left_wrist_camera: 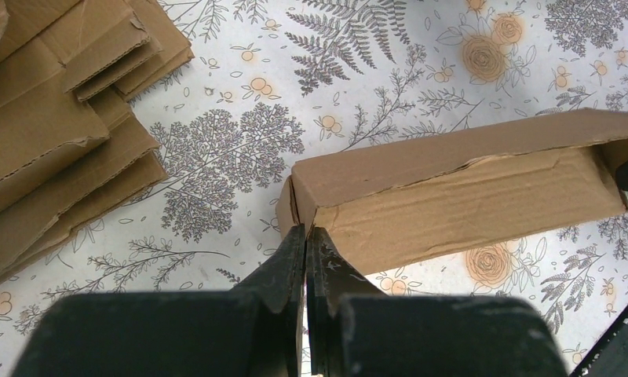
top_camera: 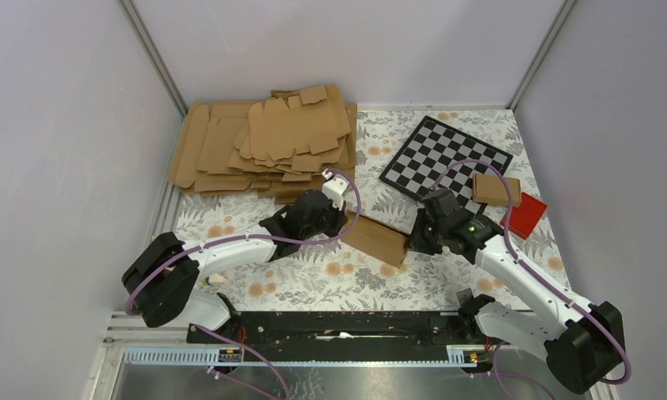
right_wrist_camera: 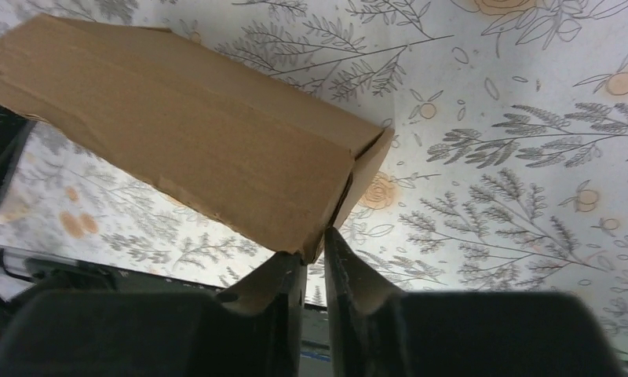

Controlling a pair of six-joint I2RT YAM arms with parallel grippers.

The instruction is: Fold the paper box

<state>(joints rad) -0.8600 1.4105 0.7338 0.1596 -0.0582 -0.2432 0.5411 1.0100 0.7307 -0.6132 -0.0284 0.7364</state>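
The paper box is a slim brown carton that runs slantwise between my two arms above the flowered tabletop. My left gripper is shut, and its tips press against the corner of the paper box's left end. At the opposite end, my right gripper is nearly closed. In the right wrist view the lower corner of the paper box, where the end flap meets the side, is nipped between the right gripper's tips. The carton's long walls look creased but folded into an open tray.
A thick stack of brown card sheets fills the back left and shows at the left of the left wrist view. A checkerboard, a small brown carton and a red block lie back right. A black rail runs along the near edge.
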